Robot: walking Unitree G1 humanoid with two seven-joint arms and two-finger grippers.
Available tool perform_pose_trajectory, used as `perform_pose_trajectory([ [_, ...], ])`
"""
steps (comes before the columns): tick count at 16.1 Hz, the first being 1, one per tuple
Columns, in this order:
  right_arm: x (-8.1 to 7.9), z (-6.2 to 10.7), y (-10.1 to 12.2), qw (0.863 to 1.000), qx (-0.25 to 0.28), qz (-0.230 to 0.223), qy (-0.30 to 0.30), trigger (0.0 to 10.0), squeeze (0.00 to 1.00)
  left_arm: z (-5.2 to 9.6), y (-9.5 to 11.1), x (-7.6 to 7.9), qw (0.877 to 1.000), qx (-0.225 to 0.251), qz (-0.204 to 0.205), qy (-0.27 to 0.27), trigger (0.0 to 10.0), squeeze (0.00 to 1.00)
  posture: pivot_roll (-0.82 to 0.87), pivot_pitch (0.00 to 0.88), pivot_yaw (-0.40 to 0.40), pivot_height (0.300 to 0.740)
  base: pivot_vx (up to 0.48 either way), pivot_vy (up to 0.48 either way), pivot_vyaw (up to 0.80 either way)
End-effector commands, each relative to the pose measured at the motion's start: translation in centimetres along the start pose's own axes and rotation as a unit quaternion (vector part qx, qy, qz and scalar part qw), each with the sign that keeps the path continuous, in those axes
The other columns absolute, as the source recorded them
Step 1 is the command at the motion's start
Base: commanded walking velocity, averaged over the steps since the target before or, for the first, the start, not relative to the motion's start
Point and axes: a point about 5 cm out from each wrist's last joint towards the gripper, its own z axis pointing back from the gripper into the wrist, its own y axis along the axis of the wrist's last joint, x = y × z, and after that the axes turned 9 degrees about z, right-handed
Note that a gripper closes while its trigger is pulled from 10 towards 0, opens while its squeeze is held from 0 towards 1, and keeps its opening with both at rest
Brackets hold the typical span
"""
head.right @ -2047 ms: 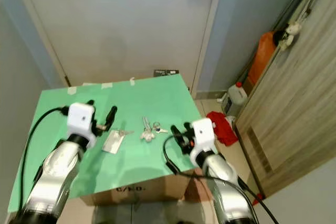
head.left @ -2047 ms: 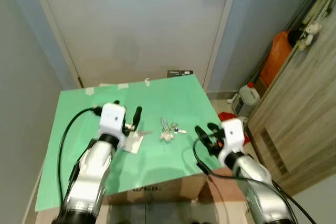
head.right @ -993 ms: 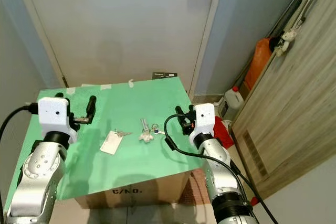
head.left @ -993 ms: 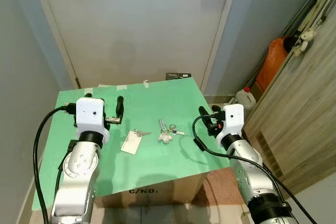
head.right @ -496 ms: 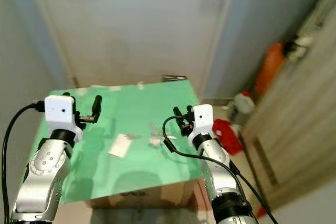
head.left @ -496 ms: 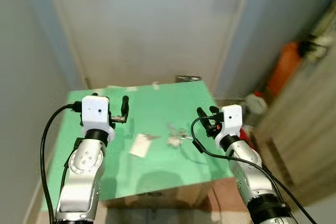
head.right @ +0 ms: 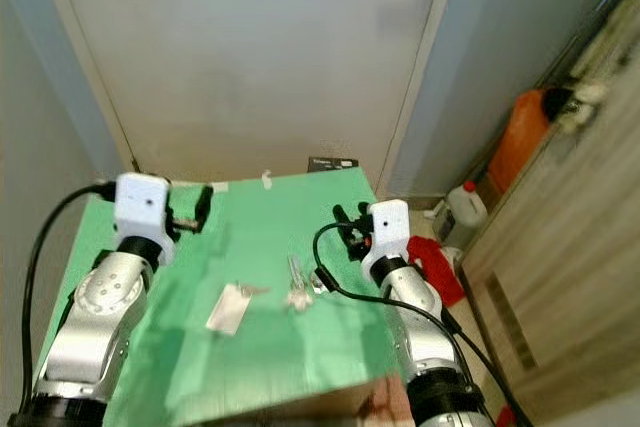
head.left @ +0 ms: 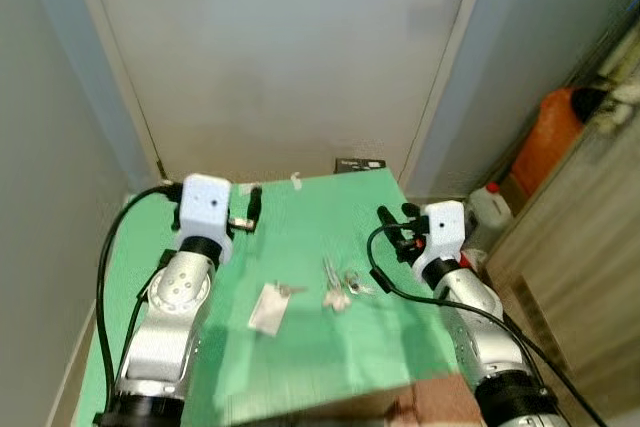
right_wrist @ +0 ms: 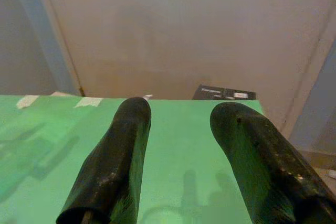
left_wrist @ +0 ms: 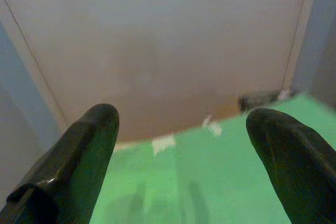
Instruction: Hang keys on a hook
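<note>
Lying on the green table [head.left: 300, 367], the keys [head.left: 338, 285] sit at 3 o'clock from a white tag [head.left: 268, 308]. The left gripper [left_wrist: 184, 145] is spread wide and empty at 10 o'clock from the keys. The right gripper [right_wrist: 178, 145] hangs at 2 o'clock, parted and empty too.

Tabletop [head.left: 300, 347] bright green. Keys [head.left: 335, 285] silver, white tag [head.left: 267, 308]. Door [head.left: 280, 47] off-white, blue-grey walls. Orange container [head.left: 555, 127] far right. Fingers [right_wrist: 121, 161] black.

Keys [head.left: 338, 285] on table [head.left: 300, 347], claws flanking
</note>
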Motion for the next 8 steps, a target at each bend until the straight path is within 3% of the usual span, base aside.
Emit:
perform_pose_trajectory([
  [1,0.0,0.0,0.0,1.000,0.000,-0.002,0.003,10.0,0.00,-0.4,0.1,-0.3,1.000,-0.006,-0.002,0.001,10.0,0.00,0.08,0.000,-0.024,0.740,0.000,0.000,0.00],
  [8,-0.7,0.4,-0.4,1.000,-0.001,-0.004,0.001,10.0,0.00,-2.3,0.4,-1.2,1.000,-0.006,-0.017,-0.020,10.0,0.00,0.06,0.000,-0.007,0.740,0.000,0.000,0.00],
])
